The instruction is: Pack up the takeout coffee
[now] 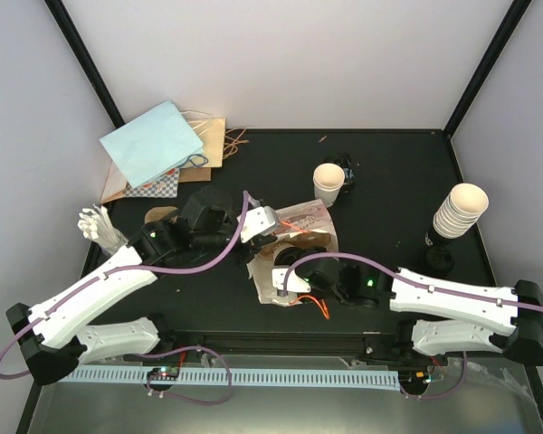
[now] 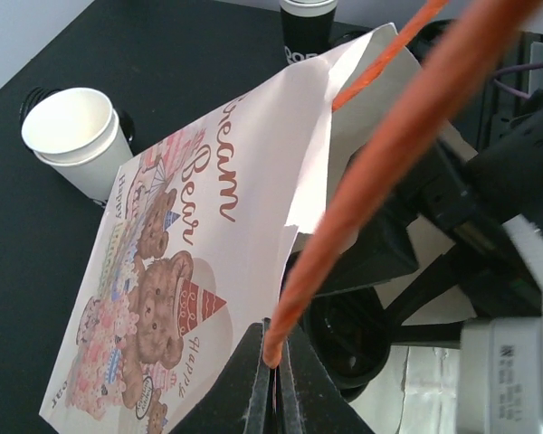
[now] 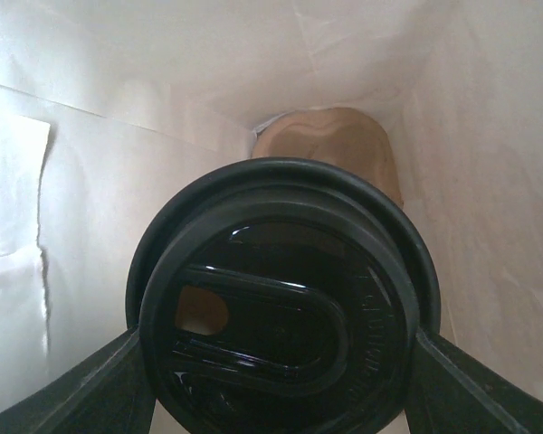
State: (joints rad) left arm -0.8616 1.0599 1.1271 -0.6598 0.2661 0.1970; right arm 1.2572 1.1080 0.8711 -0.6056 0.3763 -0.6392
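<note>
Currently, item by item.

- **Left gripper** (image 2: pixel 273 351): my fingers are pinched fully together on the orange handle (image 2: pixel 389 136) of the paper bag (image 2: pixel 190 262). The cord runs up and away from the tips.
- **Right gripper** (image 3: pixel 279 348): spread about lid-wide, with one finger pressed to each side of the takeout coffee (image 3: pixel 281 271). Only its round black lid shows.
- **Takeout coffee:** inside the bag, past the mouth.
- **Bag walls:** pale paper close on the left, right and above the lid, a narrow margin all round. A ragged paper edge runs down the left wall.
- **Pulp tray** (image 3: pixel 339 145): brown, at the bag's far end beyond the lid. Whether the two touch I cannot tell.
- **Bag, from above:** in the middle of the table (image 1: pixel 389 172), mouth toward the near edge.
- **Lidless cup** (image 1: pixel 328 183): just beyond the bag.
- **Stack of cups** (image 1: pixel 462 210): far right, well apart, with bare black tabletop between it and the bag.
</note>
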